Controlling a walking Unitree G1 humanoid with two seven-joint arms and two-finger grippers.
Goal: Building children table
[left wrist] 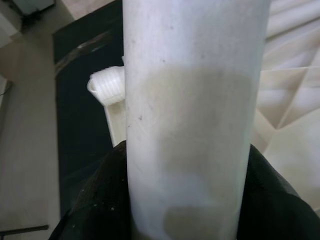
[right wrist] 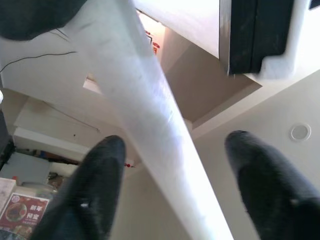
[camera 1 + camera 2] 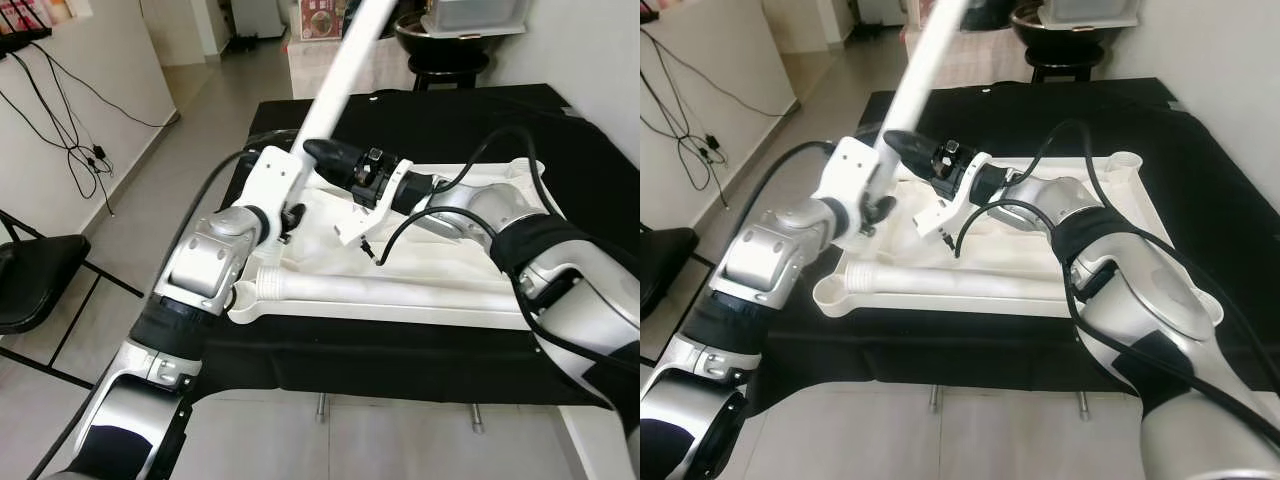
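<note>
White table leg (image 3: 345,65), plain tube, gripped by left gripper (image 3: 292,170); right gripper (image 2: 175,170) spread wide around it. Upturned white tabletop (image 3: 400,290) on black cloth (image 3: 400,355); tiled floor (image 3: 150,200).

I see the white tabletop (image 3: 420,290) lying upside down on the black-covered counter (image 3: 600,180), one white leg (image 3: 345,70) tilted up above it.

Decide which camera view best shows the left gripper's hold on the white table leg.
The left wrist view: black fingers flank the white table leg on both sides. The eye views show the left gripper mostly hidden behind its white mount.
</note>
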